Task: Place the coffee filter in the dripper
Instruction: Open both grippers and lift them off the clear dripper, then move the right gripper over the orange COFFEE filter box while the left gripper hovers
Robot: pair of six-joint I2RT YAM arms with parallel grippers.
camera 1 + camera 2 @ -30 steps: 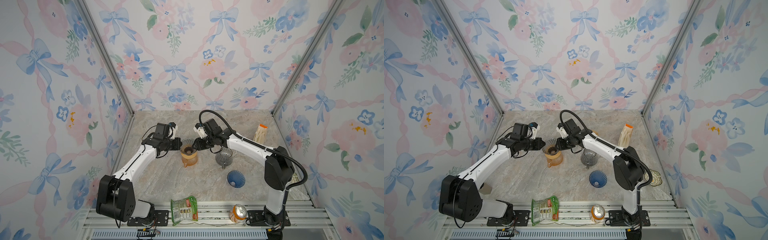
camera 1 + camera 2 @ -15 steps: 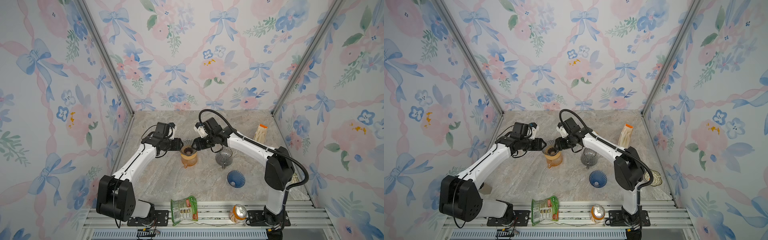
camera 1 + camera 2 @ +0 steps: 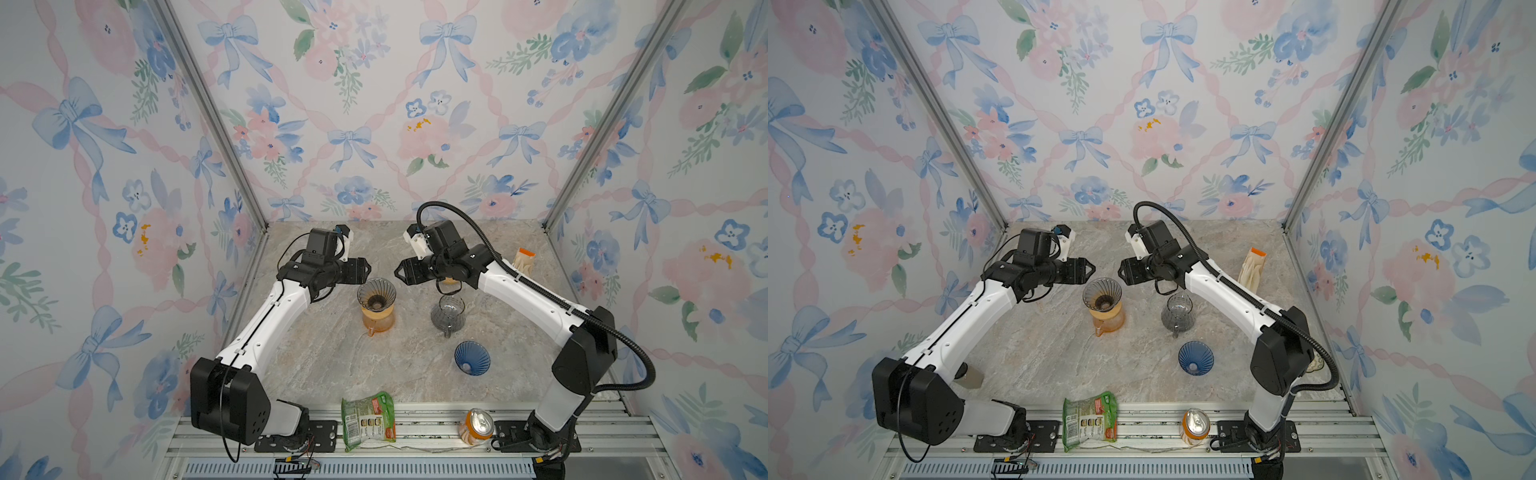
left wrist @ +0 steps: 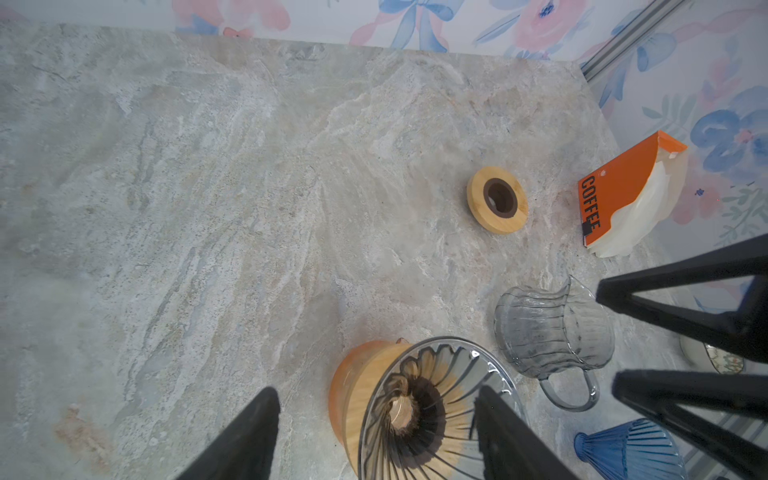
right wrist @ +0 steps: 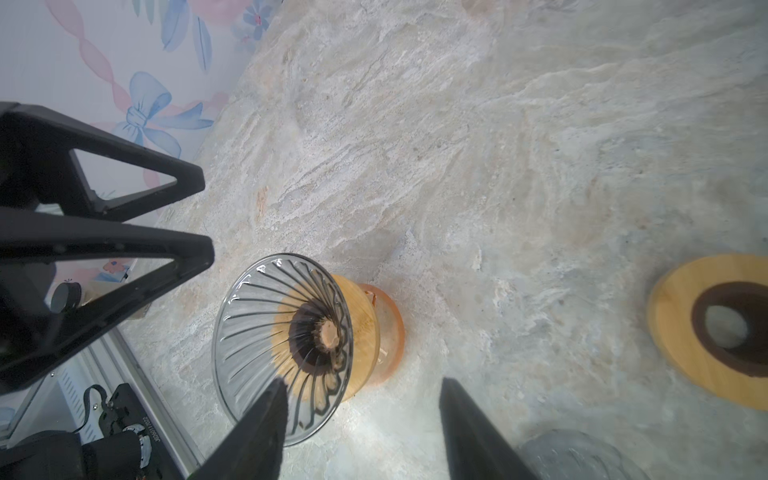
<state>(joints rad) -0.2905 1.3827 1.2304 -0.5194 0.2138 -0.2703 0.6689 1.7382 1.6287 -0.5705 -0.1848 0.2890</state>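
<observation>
In a top view, a blue ribbed cone dripper [image 3: 471, 358] sits nearest on the marble desk [image 3: 332, 365], at four o'clock from the clear ribbed glass dripper [image 3: 376, 293] seated on an orange carafe [image 3: 378, 322]. Just beyond, the left gripper [image 3: 363, 269] at eleven o'clock and the right gripper [image 3: 399, 272] at one o'clock both hang released, empty. The white paper coffee filters [image 3: 523, 262] stand in their orange holder, far off at three o'clock.

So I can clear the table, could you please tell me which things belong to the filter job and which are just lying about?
For the job: clear dripper, orange jug under it, filter pack.
Lying about: grey jug, blue dripper, wooden ring, snack bag, drink can.
</observation>
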